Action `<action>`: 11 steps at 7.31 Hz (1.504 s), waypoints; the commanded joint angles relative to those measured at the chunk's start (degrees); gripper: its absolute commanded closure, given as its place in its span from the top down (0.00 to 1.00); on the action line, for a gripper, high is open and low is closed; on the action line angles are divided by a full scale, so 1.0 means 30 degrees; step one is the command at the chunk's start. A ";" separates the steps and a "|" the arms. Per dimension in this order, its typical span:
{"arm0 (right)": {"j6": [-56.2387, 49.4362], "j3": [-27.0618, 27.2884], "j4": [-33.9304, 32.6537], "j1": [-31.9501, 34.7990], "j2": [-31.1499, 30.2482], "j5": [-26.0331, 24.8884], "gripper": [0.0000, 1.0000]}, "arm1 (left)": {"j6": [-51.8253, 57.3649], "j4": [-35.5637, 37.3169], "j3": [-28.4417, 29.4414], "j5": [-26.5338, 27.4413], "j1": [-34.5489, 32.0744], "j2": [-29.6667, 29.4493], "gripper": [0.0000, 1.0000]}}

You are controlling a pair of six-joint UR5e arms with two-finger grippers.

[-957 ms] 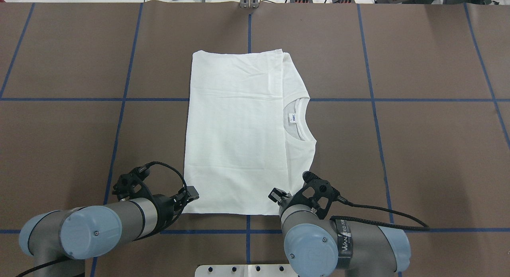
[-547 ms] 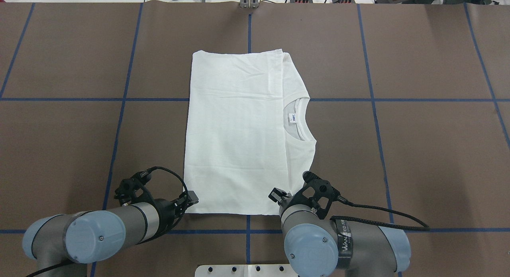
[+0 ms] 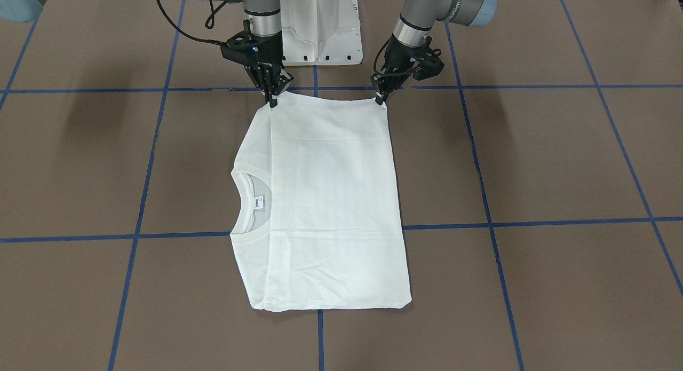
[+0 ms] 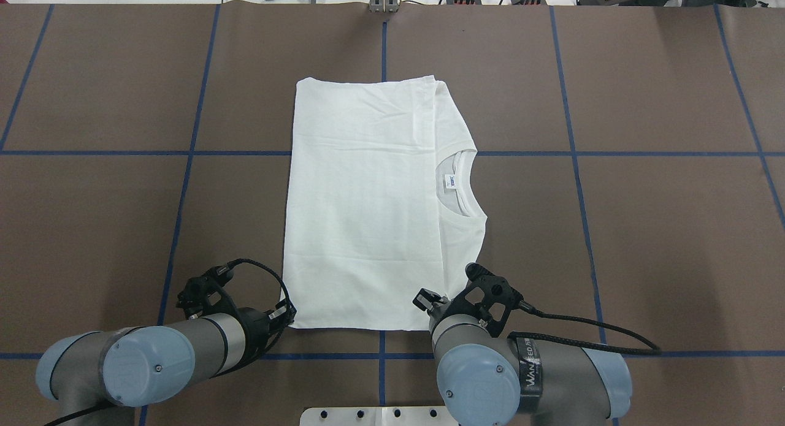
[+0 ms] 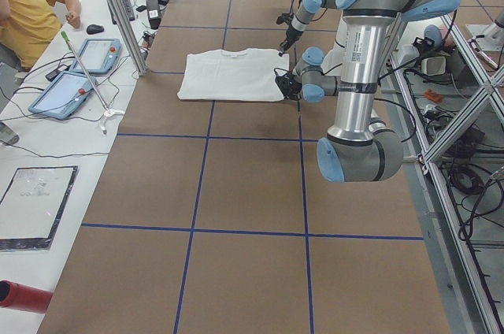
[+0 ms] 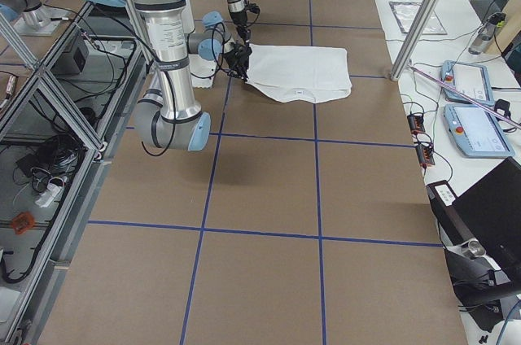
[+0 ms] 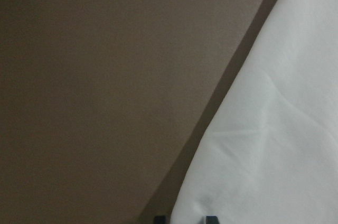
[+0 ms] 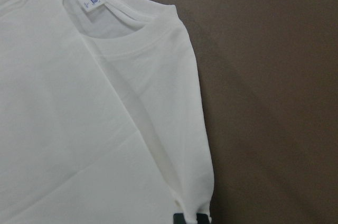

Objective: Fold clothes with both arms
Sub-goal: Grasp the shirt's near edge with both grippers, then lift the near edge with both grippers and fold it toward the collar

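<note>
T-shirt: soft matt white cloth, faintly creased.
Collar: ribbed knit.
Table cover: matt brown, paper-like; blue tape lines smooth.
My left arm, my right arm: satin grey metal tubes, glossy blue caps.

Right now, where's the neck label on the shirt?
In the overhead view, the neck label sits just inside the collar, roughly midway along the shirt's right edge, on the robot's right.

My six views of one worktop
Overhead and front cameras face each other across it, two watch from its ends, and wrist cameras sit close at the T-shirt's robot-side corners.
</note>
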 commanded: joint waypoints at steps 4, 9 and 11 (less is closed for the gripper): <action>0.0965 0.3562 -0.0058 -0.1693 -0.1869 -0.0466 0.00 | -0.0092 0.2591 -0.5100 0.0019 0.1349 -0.0031 0.00; -0.0080 0.5662 -0.2696 0.0398 -0.0476 0.0142 0.00 | 0.3516 0.3573 -0.6091 -0.0593 -0.0832 -0.1456 0.00; -0.1840 0.4167 -0.2608 0.2861 0.0524 0.2248 0.00 | 0.5264 0.3342 -0.4750 -0.3250 -0.3292 -0.1990 0.00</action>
